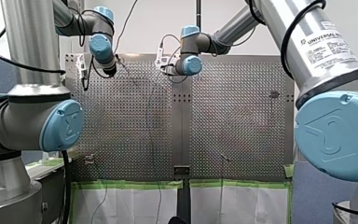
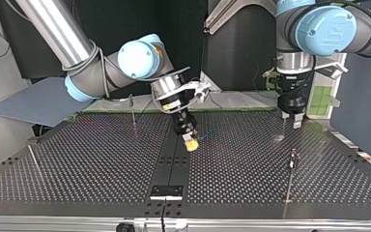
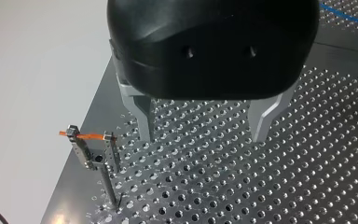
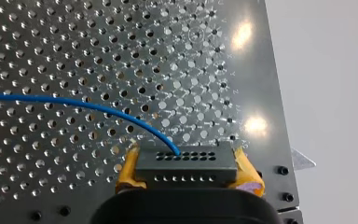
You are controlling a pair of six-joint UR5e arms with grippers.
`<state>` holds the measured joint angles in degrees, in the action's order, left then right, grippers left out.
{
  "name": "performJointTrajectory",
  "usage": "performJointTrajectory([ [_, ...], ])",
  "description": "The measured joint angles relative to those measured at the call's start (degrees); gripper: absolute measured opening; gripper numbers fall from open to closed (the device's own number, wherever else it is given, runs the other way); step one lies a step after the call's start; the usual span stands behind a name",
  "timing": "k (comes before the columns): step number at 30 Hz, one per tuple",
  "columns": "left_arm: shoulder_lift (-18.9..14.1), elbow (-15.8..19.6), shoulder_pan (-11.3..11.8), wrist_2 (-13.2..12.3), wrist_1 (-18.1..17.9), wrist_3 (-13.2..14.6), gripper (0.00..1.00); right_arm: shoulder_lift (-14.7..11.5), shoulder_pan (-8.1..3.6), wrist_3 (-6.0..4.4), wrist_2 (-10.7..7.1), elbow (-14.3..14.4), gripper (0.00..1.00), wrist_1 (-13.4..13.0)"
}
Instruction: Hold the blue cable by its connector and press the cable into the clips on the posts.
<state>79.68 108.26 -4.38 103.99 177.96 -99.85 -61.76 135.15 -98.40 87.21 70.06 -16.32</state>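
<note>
In the right wrist view my right gripper (image 4: 189, 173) is shut on a black multi-hole connector (image 4: 186, 164), held between its yellow pads (image 4: 128, 170). The blue cable (image 4: 74, 103) leaves the connector's face and curves away low over the perforated plate. In the top view that gripper (image 2: 190, 142) hangs tilted just above the plate's middle. My left gripper (image 3: 204, 136) is open, its metal fingers (image 3: 142, 116) apart above bare plate with nothing between them. A short post with a clip and an orange strip (image 3: 91, 144) stands beside it. A stretch of blue cable (image 3: 349, 16) shows far behind.
Thin posts stand on the perforated table (image 2: 101, 164): one at the top view's back left (image 2: 133, 110), one at its near right (image 2: 293, 159), a slanted rod at its far left (image 2: 35, 162). My left gripper (image 2: 290, 116) hovers at the back right corner.
</note>
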Motion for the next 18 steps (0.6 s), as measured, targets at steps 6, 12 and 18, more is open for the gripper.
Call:
performJointTrajectory([
  [6, 0.0, 0.0, -0.2, -0.8, 0.2, -1.2, 1.00, 0.0, -0.17, 1.30, 2.10, -0.3, 0.00, 0.8],
  [12, 0.0, 0.0, -0.3, -1.6, 0.4, -3.1, 1.00, -0.2, 0.00, 3.73, 4.80, -0.5, 0.00, 2.7],
  [18, 0.1, 0.0, -0.3, -2.1, 1.2, -5.9, 1.00, -1.0, 0.28, 6.03, 7.37, -0.5, 0.00, 4.1],
])
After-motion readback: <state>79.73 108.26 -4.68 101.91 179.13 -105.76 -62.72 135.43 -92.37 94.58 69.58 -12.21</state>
